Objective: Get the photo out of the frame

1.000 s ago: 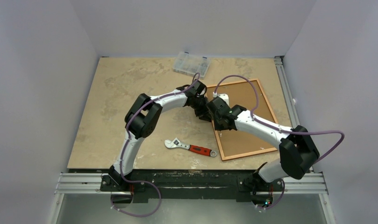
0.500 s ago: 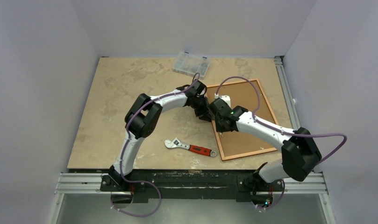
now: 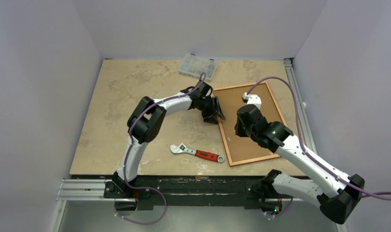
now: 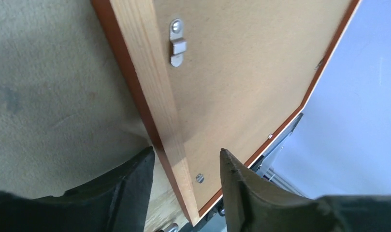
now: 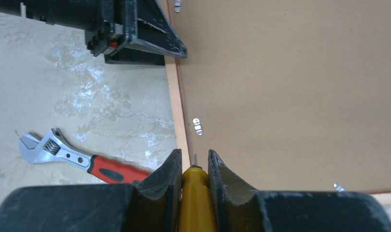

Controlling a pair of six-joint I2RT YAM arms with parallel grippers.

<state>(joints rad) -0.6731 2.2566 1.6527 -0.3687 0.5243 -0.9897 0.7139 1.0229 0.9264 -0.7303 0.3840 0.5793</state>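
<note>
The frame (image 4: 152, 87) is lying face down on the table, just to the right of the adjustable wrench (image 3: 197, 152).

A plain brown backing board (image 5: 280, 72) is being bordered by its narrow red-orange moulding, with a small metal turn clip (image 4: 177, 43) at the board's edge. The rail facing the wrench is being straddled by the left gripper (image 4: 186, 153), jaws apart. A yellow-handled tool (image 5: 195, 193) is being clamped by the right gripper (image 5: 194, 153) above the board.
</note>
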